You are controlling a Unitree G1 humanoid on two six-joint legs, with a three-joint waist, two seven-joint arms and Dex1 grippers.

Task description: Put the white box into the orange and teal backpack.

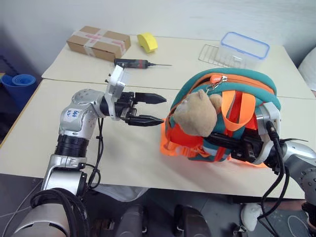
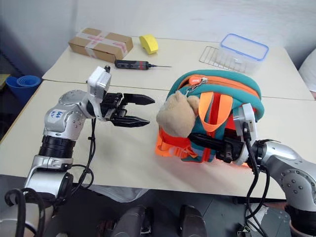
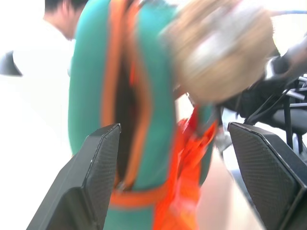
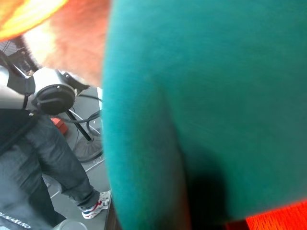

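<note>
The backpack (image 1: 224,106) is showing a teal body with orange straps and trim, and a tan plush bear (image 1: 196,114) is hanging on it. Black fingers (image 1: 148,120) are showing on the left gripper (image 1: 150,108). On the cream surface (image 1: 128,148), a brown box (image 1: 98,42) is wearing pinkish tape, a yellow piece (image 1: 147,42) is lying far, and a clear container (image 1: 244,48) is showing a blue rim.

— What sort of place is this?
— A robot test room, by the look of it: two plain pale tabletops (image 1: 148,148) pushed together against a bare wall, with unrelated props on them.
— Such as?
— A taped cardboard box (image 1: 98,42), a screwdriver (image 1: 136,63), a clear container (image 1: 244,48), a rolled blue mat (image 1: 19,84) on the floor.
</note>
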